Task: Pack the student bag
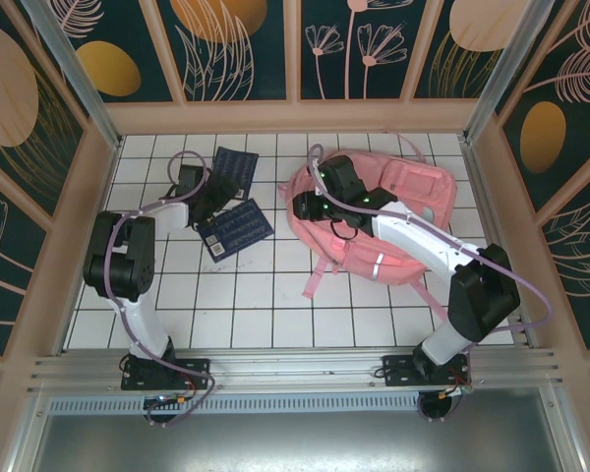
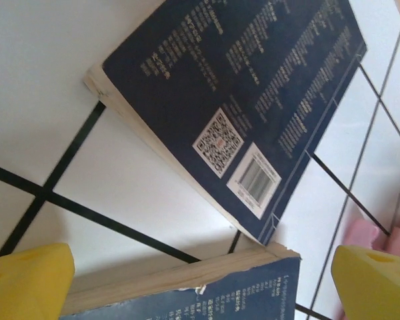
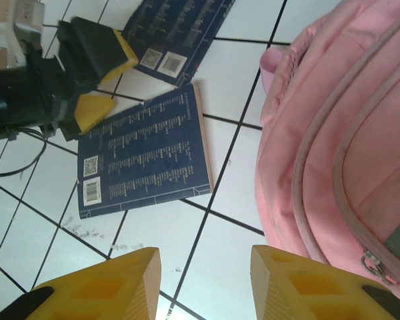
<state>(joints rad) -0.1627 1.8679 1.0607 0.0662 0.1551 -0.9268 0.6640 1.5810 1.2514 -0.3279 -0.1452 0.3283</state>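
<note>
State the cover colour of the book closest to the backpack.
Dark blue book cover with pale print; best in the right wrist view.

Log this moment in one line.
left gripper: open, empty | right gripper: open, empty, beside student bag | near blue book, far blue book: unpacked

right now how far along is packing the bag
Nothing packed: two dark blue paperback books lie on white tiles beside the large pink fabric backpack. Both jaws hold nothing: left open over the books, right open at the backpack. Remaining: both books in.
</note>
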